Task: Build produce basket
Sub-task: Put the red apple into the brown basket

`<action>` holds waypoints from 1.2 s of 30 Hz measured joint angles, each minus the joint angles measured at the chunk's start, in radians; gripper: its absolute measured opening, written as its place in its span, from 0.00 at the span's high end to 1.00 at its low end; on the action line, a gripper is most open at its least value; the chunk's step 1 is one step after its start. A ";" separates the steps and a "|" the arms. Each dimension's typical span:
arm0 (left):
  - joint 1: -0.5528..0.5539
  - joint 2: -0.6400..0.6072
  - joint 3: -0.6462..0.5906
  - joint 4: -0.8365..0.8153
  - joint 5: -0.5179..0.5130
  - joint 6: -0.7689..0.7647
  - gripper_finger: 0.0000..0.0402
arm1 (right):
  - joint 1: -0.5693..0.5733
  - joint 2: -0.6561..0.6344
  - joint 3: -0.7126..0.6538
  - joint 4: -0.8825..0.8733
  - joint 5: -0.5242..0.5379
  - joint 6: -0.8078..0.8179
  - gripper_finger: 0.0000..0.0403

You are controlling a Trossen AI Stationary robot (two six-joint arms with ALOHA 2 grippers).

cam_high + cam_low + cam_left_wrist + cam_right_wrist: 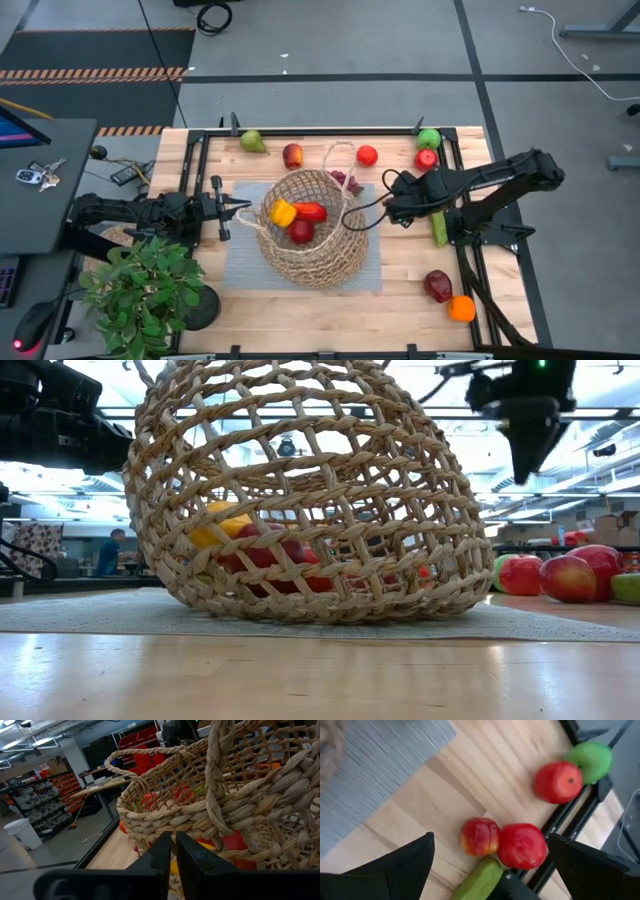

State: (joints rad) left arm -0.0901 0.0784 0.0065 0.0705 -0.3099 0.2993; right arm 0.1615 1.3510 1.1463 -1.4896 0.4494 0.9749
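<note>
The wicker basket (310,228) stands upright on the grey mat (240,270). It holds a yellow pepper (283,212), a red pepper (311,211) and a dark red fruit (301,232). My left gripper (243,207) points level at the basket's left side, shut and empty, just short of the rim (150,820). My right gripper (390,207) hangs open above the table, right of the basket, slanting down. Below it are two red fruits (480,836) (521,846) and a long green piece (479,881). A red apple (558,781) and a green apple (591,760) lie farther off.
A green pear (252,141), a red-yellow apple (292,155), a red fruit (367,155) and grapes (347,181) lie beyond the basket. A dark red piece (437,285) and an orange (461,308) sit near right. A potted plant (140,290) stands near left. Black rails (452,170) border the table.
</note>
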 joint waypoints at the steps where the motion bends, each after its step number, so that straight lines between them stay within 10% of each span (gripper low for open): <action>1: 0.000 0.000 0.000 0.000 0.000 0.000 0.91 | -0.008 -0.009 -0.029 0.020 -0.008 0.000 0.02; 36: 0.000 0.000 0.000 0.000 0.000 0.000 0.93 | -0.155 -0.115 -0.287 0.379 -0.102 -0.218 0.02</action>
State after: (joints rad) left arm -0.0900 0.0784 0.0065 0.0704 -0.3099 0.2993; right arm 0.0067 1.2364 0.8591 -1.1101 0.3475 0.7570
